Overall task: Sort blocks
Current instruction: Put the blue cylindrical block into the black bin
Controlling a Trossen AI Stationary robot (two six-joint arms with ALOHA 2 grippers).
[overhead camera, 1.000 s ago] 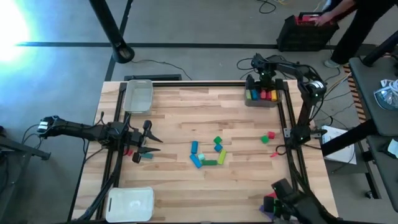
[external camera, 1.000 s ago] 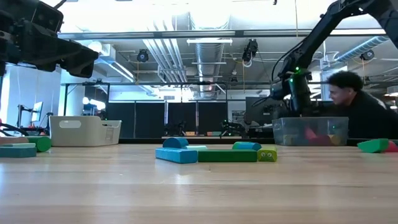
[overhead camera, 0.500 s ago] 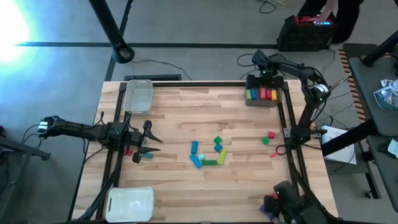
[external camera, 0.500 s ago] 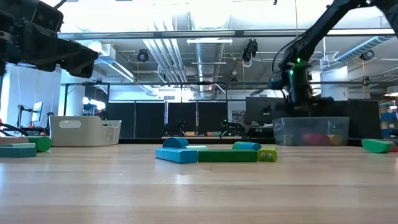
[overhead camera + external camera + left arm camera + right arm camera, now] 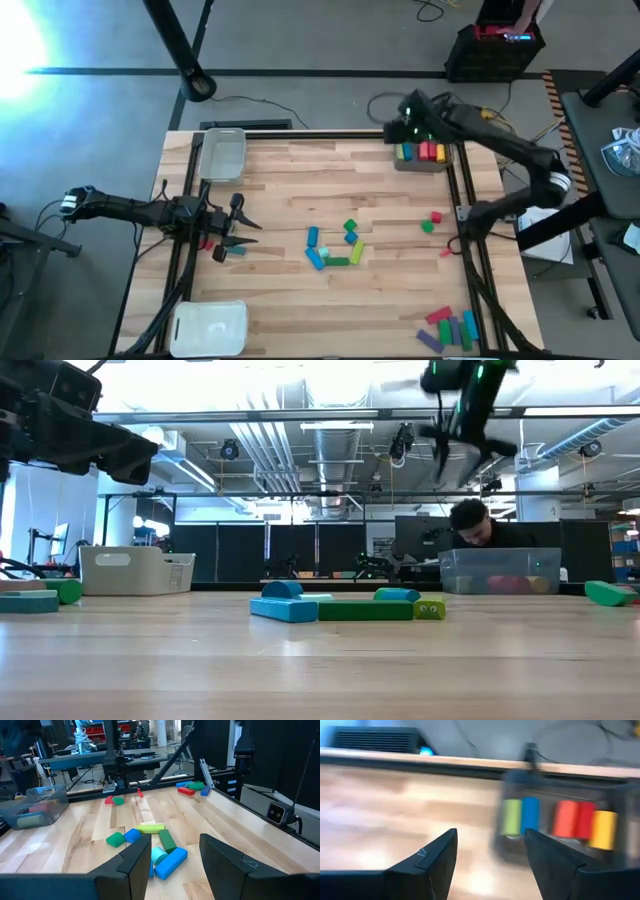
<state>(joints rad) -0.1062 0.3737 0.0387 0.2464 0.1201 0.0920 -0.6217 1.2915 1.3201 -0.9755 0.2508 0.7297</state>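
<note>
Several blocks lie flat in a cluster [image 5: 335, 245] at the table's middle, also in the left wrist view [image 5: 150, 845] and the low view [image 5: 345, 605]. A red and a green block [image 5: 430, 222] lie to the right, and more blocks [image 5: 450, 328] at the near right corner. My left gripper [image 5: 240, 225] hovers open at the left side, beside two blocks [image 5: 222, 250]. My right gripper [image 5: 408, 125] hangs open, high [image 5: 460, 435] above the far right, just left of a tray [image 5: 425, 153] that holds green, blue, red and yellow blocks [image 5: 555, 817].
A whitish tray [image 5: 222, 155] stands at the far left and a white tray [image 5: 210, 327] at the near left corner. A black rail frames the table. A person [image 5: 470, 520] shows behind the far right tray.
My right gripper has risen from just over the far right tray to well above it and shifted a little toward the table's left edge; its arm has swung out to the right. The blocks at the near right corner have come into view.
</note>
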